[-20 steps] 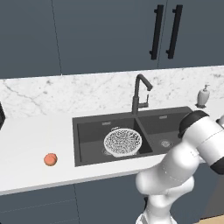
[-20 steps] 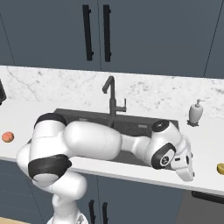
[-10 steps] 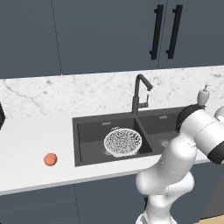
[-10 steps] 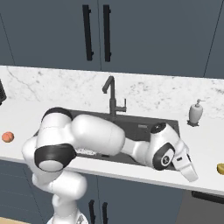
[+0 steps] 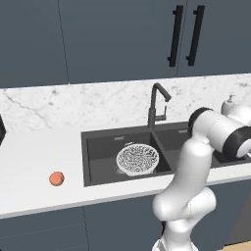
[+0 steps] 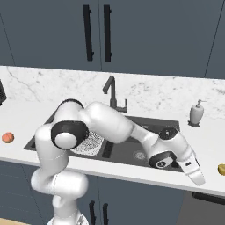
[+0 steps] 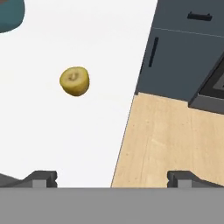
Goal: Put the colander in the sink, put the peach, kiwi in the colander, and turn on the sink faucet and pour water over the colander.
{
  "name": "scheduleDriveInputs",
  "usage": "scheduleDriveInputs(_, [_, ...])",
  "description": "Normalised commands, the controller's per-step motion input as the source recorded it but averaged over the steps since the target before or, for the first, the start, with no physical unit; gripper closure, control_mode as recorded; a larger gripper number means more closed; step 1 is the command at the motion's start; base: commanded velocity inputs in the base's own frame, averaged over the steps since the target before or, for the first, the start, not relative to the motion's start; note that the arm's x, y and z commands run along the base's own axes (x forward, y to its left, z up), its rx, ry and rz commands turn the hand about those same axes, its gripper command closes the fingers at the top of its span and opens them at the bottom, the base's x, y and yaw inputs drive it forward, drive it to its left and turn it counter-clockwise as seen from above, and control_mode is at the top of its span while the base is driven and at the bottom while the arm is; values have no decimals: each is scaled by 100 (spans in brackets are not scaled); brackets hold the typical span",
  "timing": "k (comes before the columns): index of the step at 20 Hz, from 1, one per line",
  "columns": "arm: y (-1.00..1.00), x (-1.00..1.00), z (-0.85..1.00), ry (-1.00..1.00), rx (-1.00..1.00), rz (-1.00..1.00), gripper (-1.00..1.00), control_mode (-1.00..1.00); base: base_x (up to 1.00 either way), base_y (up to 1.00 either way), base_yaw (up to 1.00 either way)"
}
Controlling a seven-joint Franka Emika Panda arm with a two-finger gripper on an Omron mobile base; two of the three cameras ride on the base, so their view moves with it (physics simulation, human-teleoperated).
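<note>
The white mesh colander (image 5: pixel 137 159) sits in the left basin of the dark sink (image 5: pixel 100 157); the arm partly covers it in the right base view (image 6: pixel 90 144). The orange-pink peach (image 5: pixel 57 179) lies on the white counter left of the sink, also visible at the left edge (image 6: pixel 7 137). The olive-brown kiwi (image 7: pixel 75 81) rests on the counter far to the right (image 6: pixel 222 169). My gripper (image 6: pixel 198 178) hangs over the counter's front edge just left of the kiwi. Its fingertips (image 7: pixel 43 177) stand wide apart, open and holding nothing. The dark faucet (image 5: pixel 156 105) stands behind the sink; no water is visible.
A white soap dispenser (image 6: pixel 196 114) stands on the counter right of the sink. A teal object (image 7: pixel 8 15) sits on the counter (image 7: pixel 52 131) beyond the kiwi. Past the counter edge lie wooden floor (image 7: pixel 166 140) and dark cabinets (image 7: pixel 175 52).
The arm has swung farther right, carrying the open hand along the counter's front edge toward the kiwi. Colander and peach have not moved.
</note>
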Motion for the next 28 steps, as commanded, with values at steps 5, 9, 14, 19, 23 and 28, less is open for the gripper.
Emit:
scheduleDriveInputs(5, [-35, 0, 1, 0, 1, 6, -100, -100, 0, 0, 0])
scheduleDriveInputs(9, [-44, 0, 16, 0, 8, 8, -100, -100, 0, 0, 0])
scheduleDriveInputs(14, [-28, 7, 33, 1, 4, 10, -100, -100, 0, 0, 0])
scheduleDriveInputs(19, [-6, 27, 26, 8, 0, 13, -100, -100, 0, 0, 0])
scheduleDriveInputs(23, [-15, 37, 23, 13, 0, 13, -100, -100, 0, 0, 0])
scheduleDriveInputs(28, [-33, 27, 11, 14, 0, 5, -100, -100, 0, 0, 0])
